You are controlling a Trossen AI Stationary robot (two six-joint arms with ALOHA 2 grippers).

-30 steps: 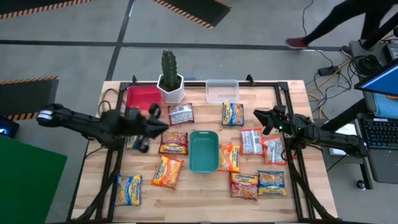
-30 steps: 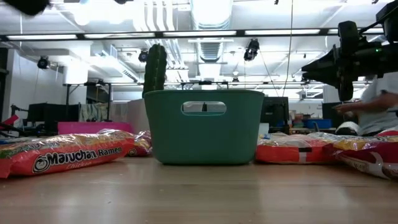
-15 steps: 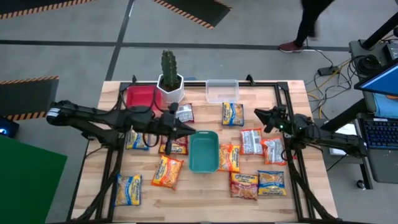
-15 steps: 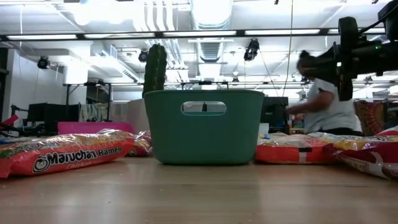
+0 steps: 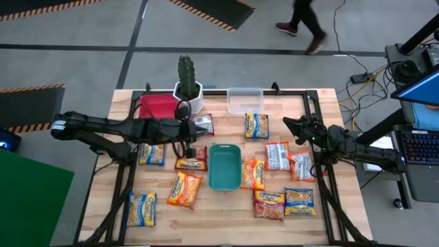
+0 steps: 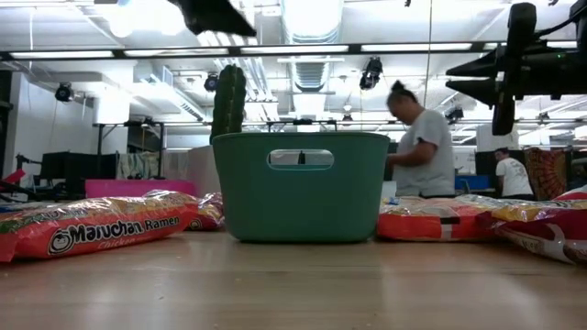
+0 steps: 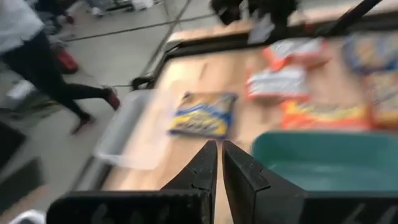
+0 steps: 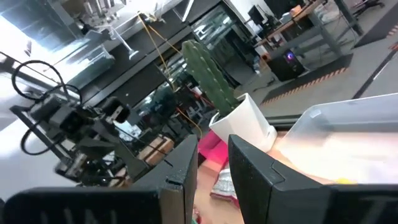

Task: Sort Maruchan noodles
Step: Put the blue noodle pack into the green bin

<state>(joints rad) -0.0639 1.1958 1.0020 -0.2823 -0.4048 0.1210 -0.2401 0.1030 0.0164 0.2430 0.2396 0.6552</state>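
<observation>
Reading "Maruchan Ramen": orange-red packet (image 6: pixel 92 231)

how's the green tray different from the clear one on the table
The green tray is opaque teal and sits mid-table among the noodle packets; the clear tray is see-through and sits at the far edge beside the cactus. The green tray runs lengthwise away from the front edge; the clear tray lies crosswise. Both look empty.

Green tray (image 6: pixel 300 186) mid-counter (image 6: pixel 293 284), cactus (image 6: pixel 229 101) behind. Orange ramen packet (image 6: pixel 92 227) at left; more packets (image 6: pixel 440 218) at right. Right hand (image 6: pixel 456 78) hangs upper right. Person (image 6: pixel 420 151) beyond.
</observation>
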